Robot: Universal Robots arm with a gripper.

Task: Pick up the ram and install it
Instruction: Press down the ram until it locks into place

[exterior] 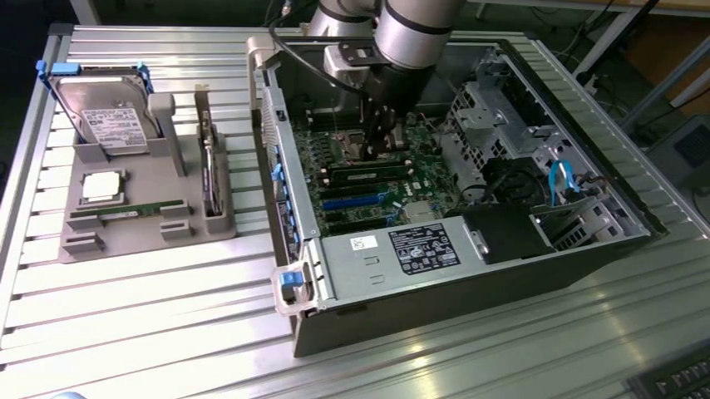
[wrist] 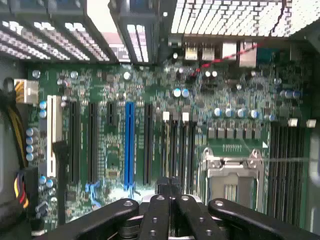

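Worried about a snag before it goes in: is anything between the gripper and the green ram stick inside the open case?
Nothing visible does. The black gripper hangs just above the long green ram stick with black chips on the green motherboard. No cable or bracket crosses between them.

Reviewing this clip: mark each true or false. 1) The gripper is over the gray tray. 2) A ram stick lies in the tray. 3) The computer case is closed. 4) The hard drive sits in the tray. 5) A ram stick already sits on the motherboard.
1) False: the gripper is inside the computer case, over the motherboard.
2) True: a ram stick lies in the tray.
3) False: the case is open, its inside showing.
4) True: the hard drive stands at the tray's far end.
5) True: a second stick sits on the motherboard.
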